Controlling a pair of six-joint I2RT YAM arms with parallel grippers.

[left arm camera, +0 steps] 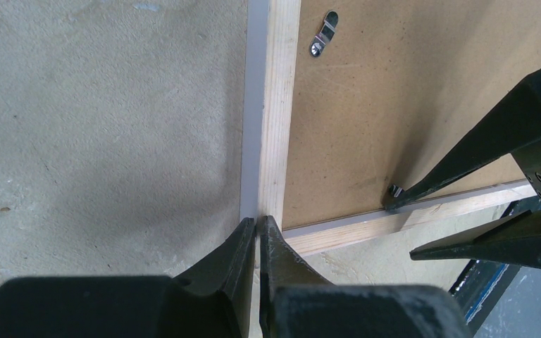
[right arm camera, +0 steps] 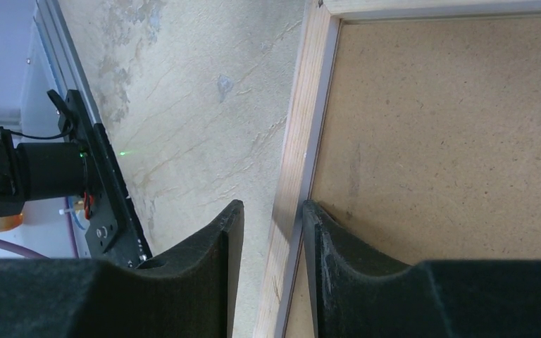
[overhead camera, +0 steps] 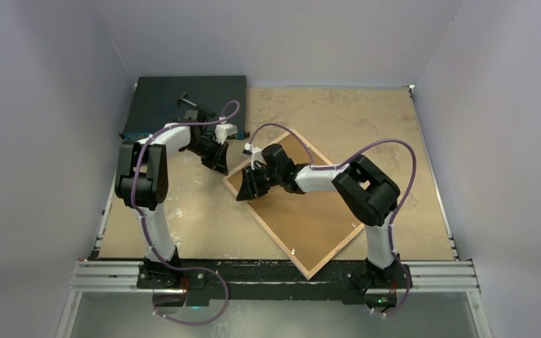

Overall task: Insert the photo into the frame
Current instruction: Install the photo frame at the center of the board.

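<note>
The frame (overhead camera: 303, 211) lies face down on the table, its light wood back up, with a brown backing board (overhead camera: 317, 204) set inside it. The photo is hidden. My left gripper (overhead camera: 218, 158) is shut, and its tips (left arm camera: 257, 222) sit at the frame's far-left corner (left arm camera: 276, 105). My right gripper (overhead camera: 248, 186) is open and straddles the wood rail (right arm camera: 303, 127) beside that corner. One of its fingers (right arm camera: 324, 232) rests on the backing board (right arm camera: 451, 141) against the rail's inner edge. The other finger (right arm camera: 225, 232) stands a little off the rail over the table. In the left wrist view the right gripper (left arm camera: 403, 227) spans the adjoining rail.
A dark flat case (overhead camera: 183, 98) with a small tool (overhead camera: 194, 104) on it sits at the back left, close behind the left arm. A metal turn tab (left arm camera: 322, 35) lies on the backing board. Walls enclose the table on three sides.
</note>
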